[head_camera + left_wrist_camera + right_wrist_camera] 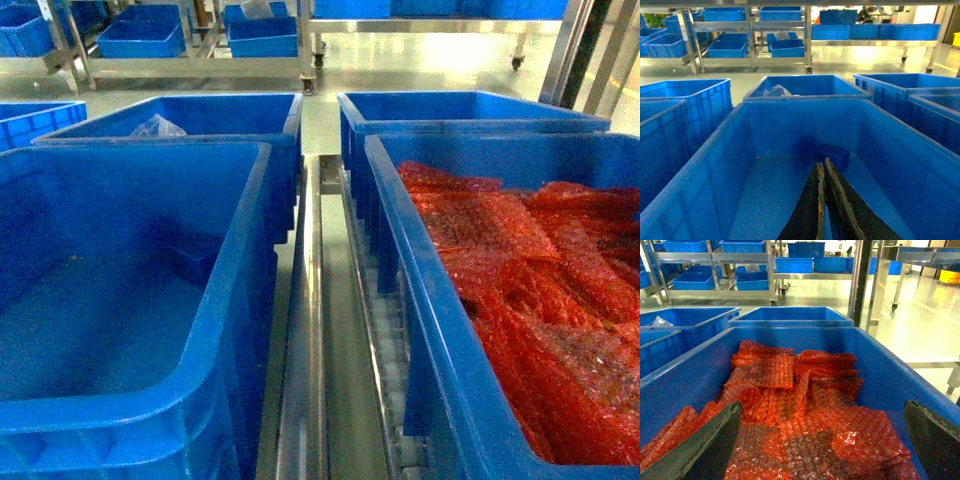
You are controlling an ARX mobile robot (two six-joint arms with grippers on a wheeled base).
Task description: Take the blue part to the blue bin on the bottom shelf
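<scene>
Blue bins point(130, 300), red bubble-wrap bags point(540, 290)

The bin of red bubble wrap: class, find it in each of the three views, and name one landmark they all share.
Head: the bin of red bubble wrap fills the right half.
Left wrist: only its blue rim shows at the right edge; no wrap visible.
Right wrist: it fills the lower frame, between the open right gripper fingers.
Shared landmark: the steel racks of blue bins at the back.

- Looks like a factory or warehouse floor, not a home
- blue plastic bins point(120, 330) all over, one full of red bubble-wrap bags point(805, 410)
- wheeled steel racks point(752, 47) stacked with more bins
- shiny pale-green industrial floor point(920, 315)
</scene>
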